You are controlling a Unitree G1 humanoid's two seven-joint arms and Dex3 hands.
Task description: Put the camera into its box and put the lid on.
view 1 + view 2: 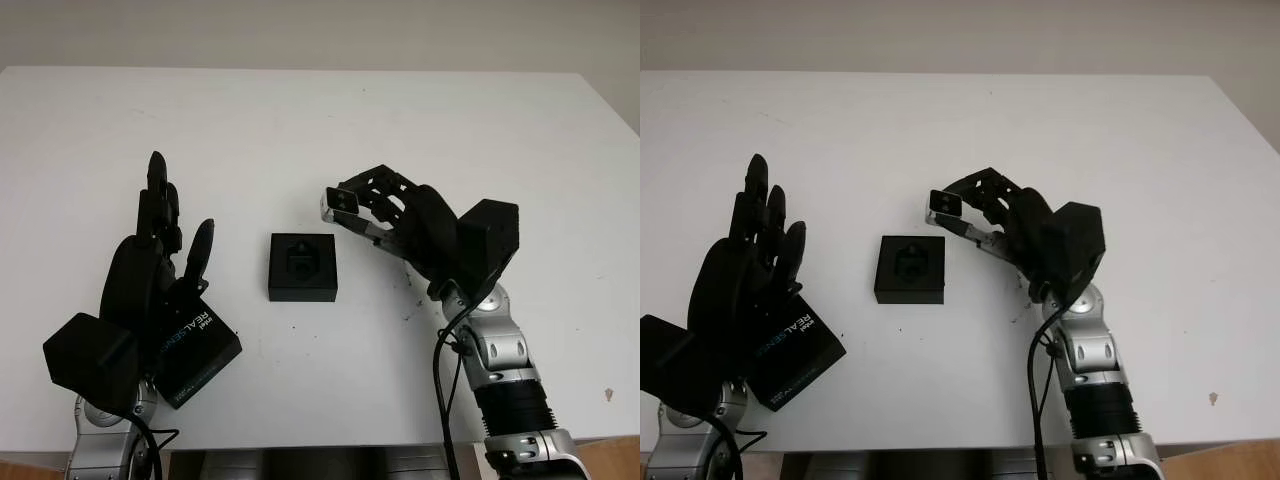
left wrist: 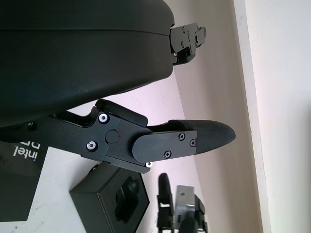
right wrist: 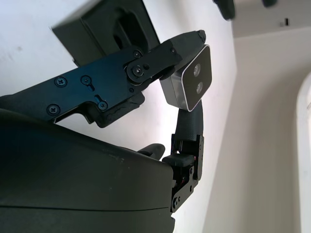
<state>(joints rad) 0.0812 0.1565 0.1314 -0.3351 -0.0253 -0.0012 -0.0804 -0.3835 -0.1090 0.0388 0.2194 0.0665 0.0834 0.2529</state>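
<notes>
A small silver camera [image 1: 340,203] with a dark lens face [image 3: 192,80] is pinched in my right hand [image 1: 372,208], held above the table just right of the box. The open black box [image 1: 302,266] with a moulded insert sits at the table's middle. Its black lid [image 1: 195,348], printed REALSENSE, lies at the front left under my left hand [image 1: 160,262]. That hand is open, hovering over the lid, and holds nothing. The left wrist view shows the box [image 2: 114,201] and the camera [image 2: 183,206] beyond it.
The white table [image 1: 320,130] stretches wide behind and to both sides of the box. Its front edge runs close beneath both arms. A cable hangs along my right forearm [image 1: 500,370].
</notes>
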